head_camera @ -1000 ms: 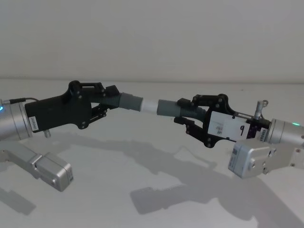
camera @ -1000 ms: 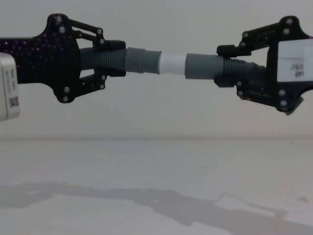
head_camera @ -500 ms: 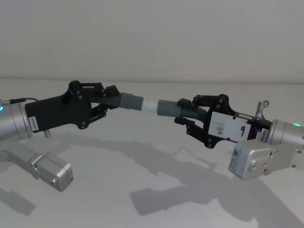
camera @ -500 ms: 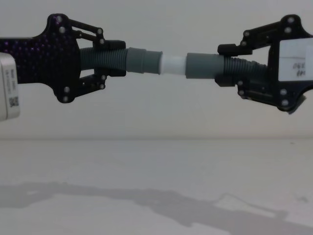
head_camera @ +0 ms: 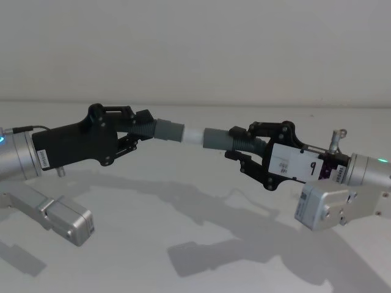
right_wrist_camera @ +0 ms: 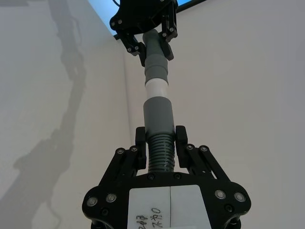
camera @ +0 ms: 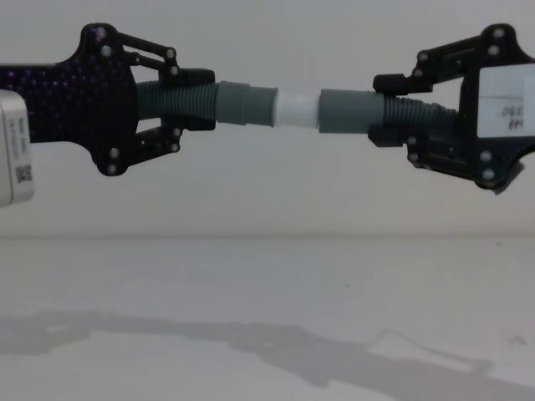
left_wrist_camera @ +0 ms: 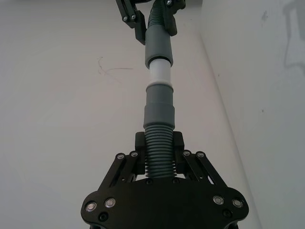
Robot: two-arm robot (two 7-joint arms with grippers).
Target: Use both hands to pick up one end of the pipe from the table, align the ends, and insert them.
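Both jaws clamp hose halves; I'd keep the white plug (camera: pixel 297 109) coaxial with the right collar (camera: pixel 347 111), pushing straight.

Black skeletal claw (camera: pixel 188 103), silver screws, silver-white arm (head_camera: pixel 18 155).

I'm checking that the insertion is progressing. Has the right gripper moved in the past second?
Yes, slightly. In the chest view the right gripper and its open grey collar have lifted a little relative to the left gripper, straightening the joint.
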